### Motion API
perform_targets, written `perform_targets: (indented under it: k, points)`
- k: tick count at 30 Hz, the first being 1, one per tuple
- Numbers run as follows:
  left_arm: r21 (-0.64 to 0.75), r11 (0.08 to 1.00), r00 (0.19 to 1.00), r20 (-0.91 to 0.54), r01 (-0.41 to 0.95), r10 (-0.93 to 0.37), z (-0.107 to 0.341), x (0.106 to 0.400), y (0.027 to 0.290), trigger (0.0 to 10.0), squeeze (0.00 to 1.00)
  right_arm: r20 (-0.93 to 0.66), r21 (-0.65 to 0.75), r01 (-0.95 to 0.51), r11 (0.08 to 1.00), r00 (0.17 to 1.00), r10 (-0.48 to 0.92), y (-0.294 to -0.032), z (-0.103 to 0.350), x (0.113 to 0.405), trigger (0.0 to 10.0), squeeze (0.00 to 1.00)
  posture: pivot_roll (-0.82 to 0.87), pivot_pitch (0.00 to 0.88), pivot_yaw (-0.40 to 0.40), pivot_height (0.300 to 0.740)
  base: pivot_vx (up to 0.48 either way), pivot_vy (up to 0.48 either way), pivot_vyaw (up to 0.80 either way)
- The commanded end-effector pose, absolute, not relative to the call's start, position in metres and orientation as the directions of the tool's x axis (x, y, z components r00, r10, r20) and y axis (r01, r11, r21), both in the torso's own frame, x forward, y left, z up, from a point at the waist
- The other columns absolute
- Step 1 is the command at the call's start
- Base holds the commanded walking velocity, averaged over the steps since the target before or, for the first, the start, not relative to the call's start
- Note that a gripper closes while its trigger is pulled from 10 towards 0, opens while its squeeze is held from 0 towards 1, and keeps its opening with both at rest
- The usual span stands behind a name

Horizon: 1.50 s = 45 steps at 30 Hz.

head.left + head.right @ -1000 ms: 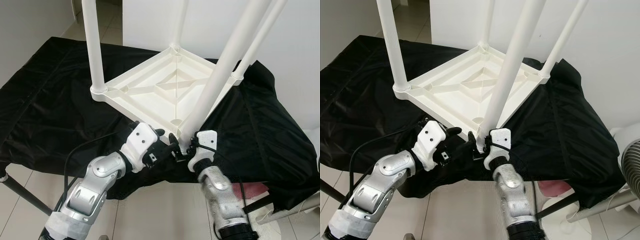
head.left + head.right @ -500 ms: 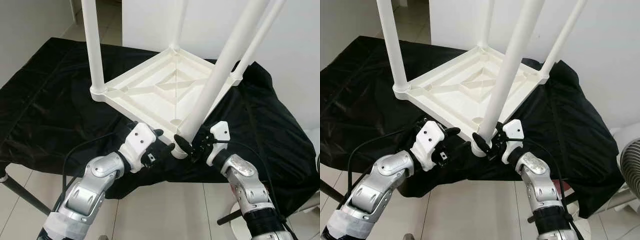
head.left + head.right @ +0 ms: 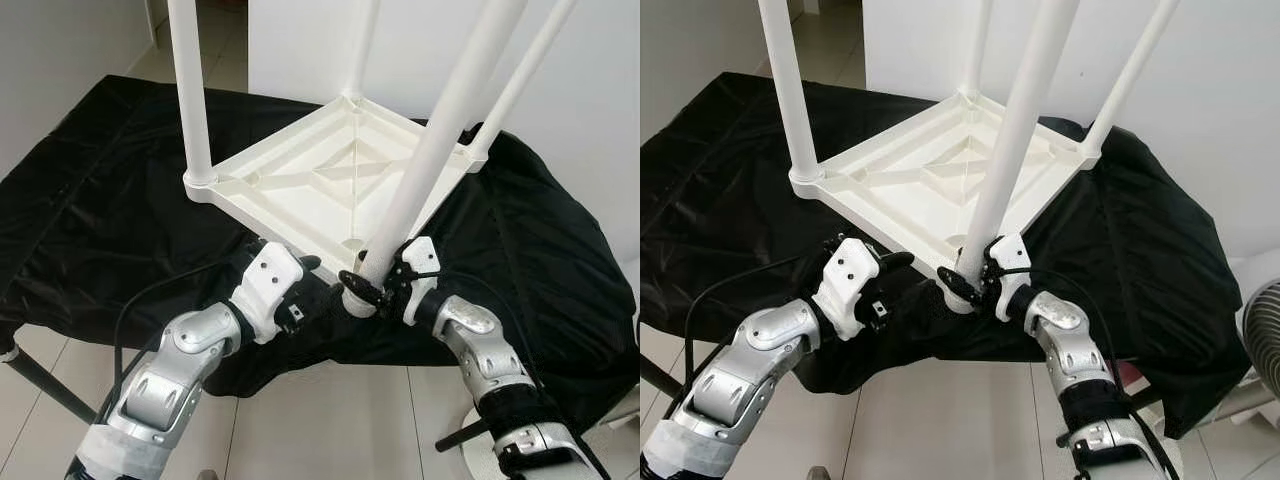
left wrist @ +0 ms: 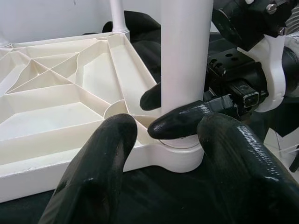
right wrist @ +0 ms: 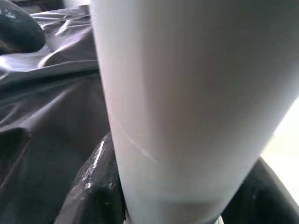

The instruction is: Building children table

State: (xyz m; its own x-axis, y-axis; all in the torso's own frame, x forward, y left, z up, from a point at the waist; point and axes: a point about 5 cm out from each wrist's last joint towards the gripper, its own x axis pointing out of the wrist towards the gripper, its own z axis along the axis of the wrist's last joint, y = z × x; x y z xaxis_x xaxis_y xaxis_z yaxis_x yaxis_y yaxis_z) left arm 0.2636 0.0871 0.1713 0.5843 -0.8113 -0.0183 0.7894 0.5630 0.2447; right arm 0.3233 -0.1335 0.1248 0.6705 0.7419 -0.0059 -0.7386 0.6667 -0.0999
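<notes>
Fingers (image 4: 187, 120) of the right gripper (image 3: 372, 285) clasp the base of the nearest white leg (image 3: 440, 130), at about six o'clock on the upturned tabletop (image 3: 300, 195), which lies on a black cloth (image 3: 90, 200). At eight o'clock, just beside that corner, the left gripper (image 3: 310, 290) hovers with fingers spread wide, gripping nothing. Farther off, three more legs stand upright in their corner sockets. Being hollow plastic, the leg looks light, rigid and slick, so I would grip it low, near the socket.

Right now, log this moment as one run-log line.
step: fitting near leg | right end effector: shut on leg at its base | left end effector: open beside corner socket | tabletop: upside down on black cloth
</notes>
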Motion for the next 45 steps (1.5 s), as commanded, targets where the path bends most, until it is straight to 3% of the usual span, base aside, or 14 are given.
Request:
perform_targets:
  k: [1, 9, 10, 16, 20, 26, 28, 33, 37, 45]
  points:
    - [0.253, 0.504, 0.526, -0.026, 0.826, -0.85, 0.173, 0.26, 0.084, 10.0, 0.0, -0.031, -0.099, -0.745, 0.66, 0.665, 0.746, -0.134, 0.119, 0.324, 0.0, 0.0, 0.07, 0.046, -0.106, 0.74, 0.0, 0.0, 0.0]
    - [0.256, 0.502, 0.525, -0.023, 0.826, -0.851, 0.174, 0.261, 0.084, 10.0, 0.0, -0.025, -0.101, -0.74, 0.665, 0.67, 0.742, -0.138, 0.118, 0.326, 0.0, 0.0, 0.07, 0.045, -0.104, 0.74, 0.0, 0.0, 0.0]
    - [0.257, 0.503, 0.525, -0.022, 0.825, -0.851, 0.174, 0.261, 0.084, 10.0, 0.0, -0.021, -0.103, -0.733, 0.673, 0.678, 0.735, -0.139, 0.119, 0.326, 10.0, 0.0, 0.07, 0.045, -0.104, 0.74, 0.0, 0.0, 0.0]
    - [0.255, 0.501, 0.523, -0.021, 0.827, -0.852, 0.173, 0.261, 0.083, 10.0, 0.0, 0.017, -0.093, -0.706, 0.702, 0.703, 0.711, -0.14, 0.123, 0.322, 10.0, 0.0, 0.06, 0.049, -0.105, 0.74, 0.0, 0.0, 0.0]
    - [0.255, 0.498, 0.519, -0.022, 0.829, -0.854, 0.172, 0.26, 0.082, 10.0, 0.0, 0.058, -0.108, -0.6, 0.793, 0.792, 0.608, -0.142, 0.125, 0.319, 10.0, 0.0, 0.05, 0.055, -0.104, 0.74, 0.0, 0.0, 0.0]
    - [0.251, 0.496, 0.517, -0.022, 0.831, -0.856, 0.172, 0.26, 0.082, 10.0, 0.0, 0.075, -0.084, -0.542, 0.836, 0.833, 0.548, -0.14, 0.124, 0.316, 10.0, 0.0, 0.04, 0.058, -0.1, 0.74, 0.0, 0.0, 0.0]
    - [0.246, 0.492, 0.512, -0.025, 0.835, -0.858, 0.171, 0.259, 0.081, 10.0, 0.0, 0.097, -0.039, -0.45, 0.892, 0.887, 0.451, -0.138, 0.123, 0.31, 10.0, 0.0, 0.04, 0.06, -0.096, 0.74, 0.0, 0.0, 0.0]
    - [0.245, 0.489, 0.51, -0.026, 0.837, -0.86, 0.171, 0.259, 0.081, 10.0, 0.0, 0.102, -0.013, -0.39, 0.921, 0.915, 0.389, -0.137, 0.121, 0.306, 10.0, 0.0, 0.03, 0.059, -0.095, 0.74, 0.0, 0.0, 0.0]
    - [0.245, 0.482, 0.503, -0.026, 0.841, -0.864, 0.171, 0.26, 0.08, 10.0, 0.0, 0.098, 0.035, -0.207, 0.978, 0.974, 0.202, -0.135, 0.118, 0.294, 10.0, 0.0, 0.03, 0.06, -0.088, 0.74, 0.0, 0.0, 0.0]
    - [0.249, 0.48, 0.501, -0.027, 0.841, -0.865, 0.172, 0.262, 0.081, 10.0, 0.0, 0.084, 0.129, -0.038, 0.991, 0.996, 0.027, -0.125, 0.119, 0.287, 10.0, 0.0, 0.02, 0.059, -0.085, 0.74, 0.0, 0.0, 0.0]
